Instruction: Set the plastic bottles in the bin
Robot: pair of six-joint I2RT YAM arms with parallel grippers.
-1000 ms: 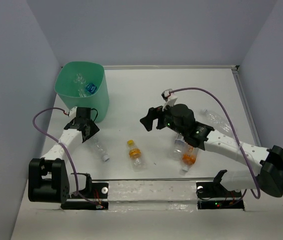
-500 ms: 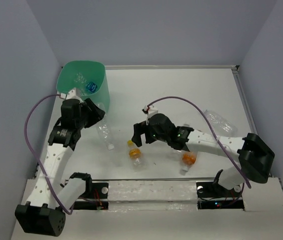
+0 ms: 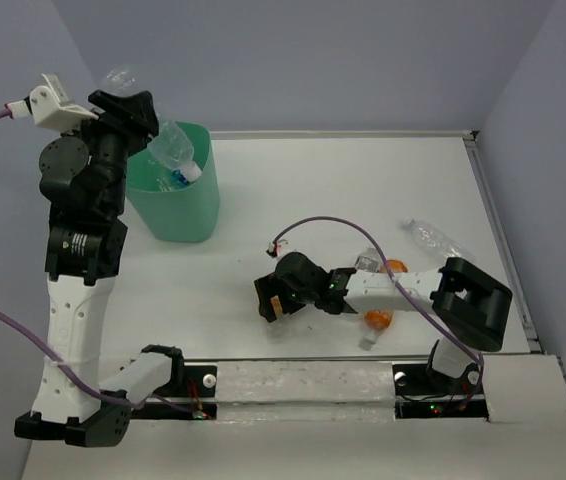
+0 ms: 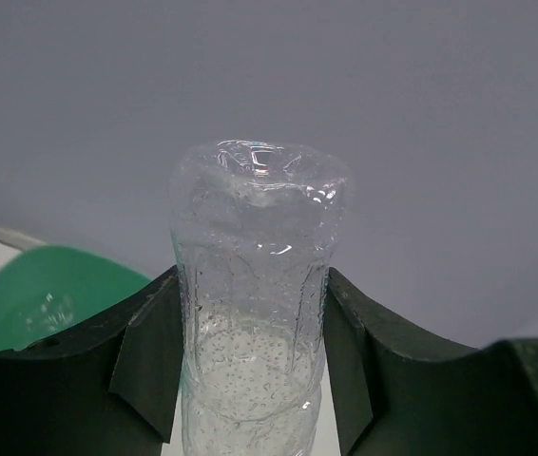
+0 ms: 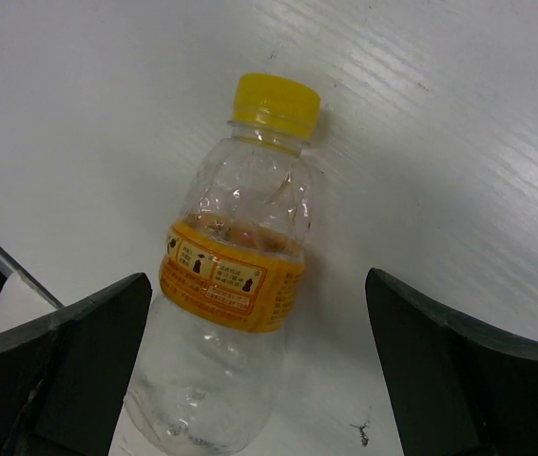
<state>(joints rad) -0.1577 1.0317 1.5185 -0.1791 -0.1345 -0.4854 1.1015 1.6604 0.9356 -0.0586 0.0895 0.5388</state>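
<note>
Table [image 3: 363,180]: short bottle [image 5: 236,285] beneath right claw [image 3: 275,298].

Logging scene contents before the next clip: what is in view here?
bin: one, mint green, far left of the table.
held bottle: one, clear, cap down above the bin.
blue-labelled bottle: at least one, inside the bin; the rest is hard to count.
yellow-capped bottle: one, clear with an orange label, lying mid-table below the right gripper.
white-capped bottle: one, clear with an orange band, near right, partly under the right arm.
clear bottle: one, lying at the right side.
table: one, white.
left gripper: black, raised, shut on the held bottle.
right gripper: black, open, its fingers either side of the yellow-capped bottle without touching it.
</note>
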